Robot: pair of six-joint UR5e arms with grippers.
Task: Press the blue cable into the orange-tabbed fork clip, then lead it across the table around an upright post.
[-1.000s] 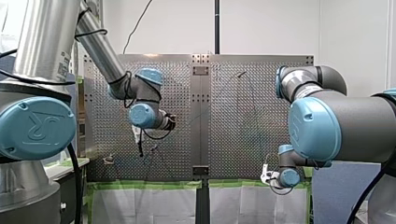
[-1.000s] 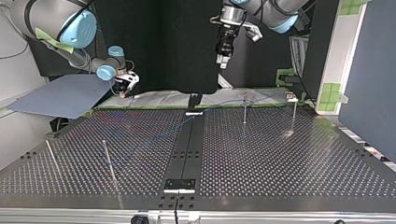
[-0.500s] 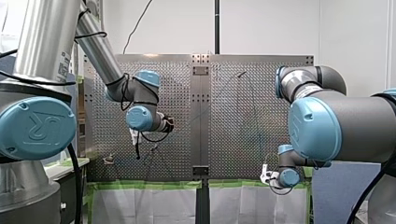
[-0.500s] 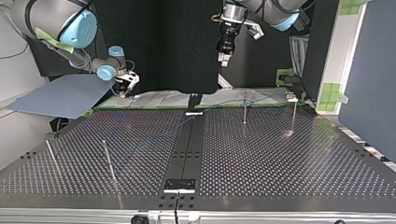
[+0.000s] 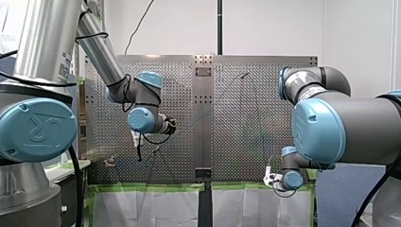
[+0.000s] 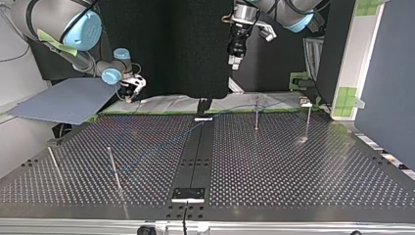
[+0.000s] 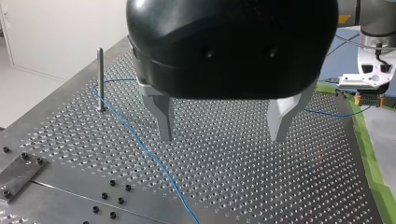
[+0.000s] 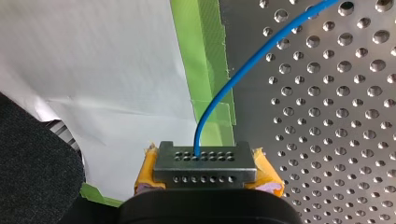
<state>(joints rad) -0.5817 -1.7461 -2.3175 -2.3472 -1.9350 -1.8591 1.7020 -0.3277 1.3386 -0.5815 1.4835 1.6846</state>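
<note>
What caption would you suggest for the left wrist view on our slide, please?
Open left gripper above the perforated table, blue cable curving around an upright post.

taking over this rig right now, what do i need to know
Left gripper: open, empty, above the perforated metal table.
Right gripper: shut on the metal block at the end of the thin blue cable, at the table's green-taped edge.
Cable: lies across the table and bends round a thin upright metal post.
Done: routing round the post, it seems.
Left: the orange-tabbed fork clip is too small to tell whether the cable is seated; check it, then release.
</note>
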